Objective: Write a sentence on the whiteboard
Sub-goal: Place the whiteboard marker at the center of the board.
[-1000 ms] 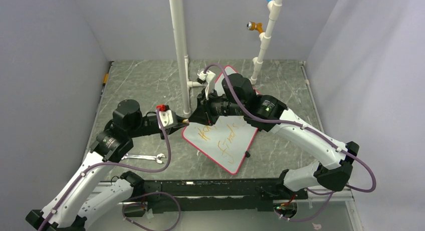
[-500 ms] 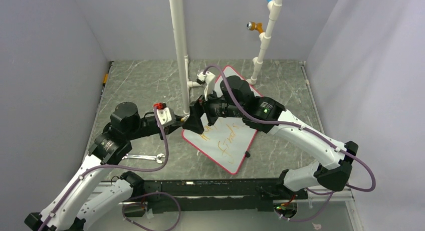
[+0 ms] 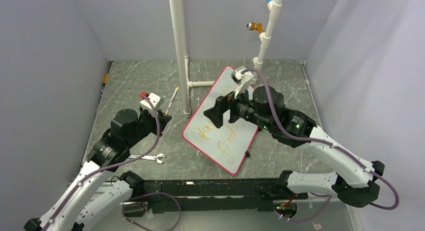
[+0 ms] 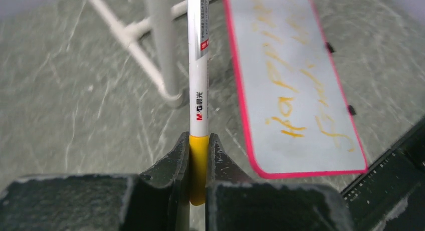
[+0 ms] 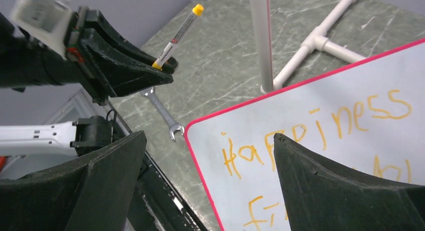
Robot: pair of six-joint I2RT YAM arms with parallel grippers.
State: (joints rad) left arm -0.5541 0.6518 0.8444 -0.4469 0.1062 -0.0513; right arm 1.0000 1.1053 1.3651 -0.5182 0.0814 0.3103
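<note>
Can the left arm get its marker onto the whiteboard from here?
Probably, though not straight: the upright pipe stands between the left claw and the whiteboard, and the open right claw hovers over the lettering. The pipe's near side looks free.

The left tool (image 4: 199, 146) is clamping a marker (image 4: 198, 65) left of the whiteboard (image 3: 235, 141); the right tool (image 5: 205, 138) is hovering wide open above it.

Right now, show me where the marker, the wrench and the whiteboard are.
marker (image 4: 199, 90), left wrist view, on its white barrel.
wrench (image 3: 143, 157), top view, on the middle of its shaft.
whiteboard (image 4: 300, 153), left wrist view, on the bare white patch near its closest edge.
</note>
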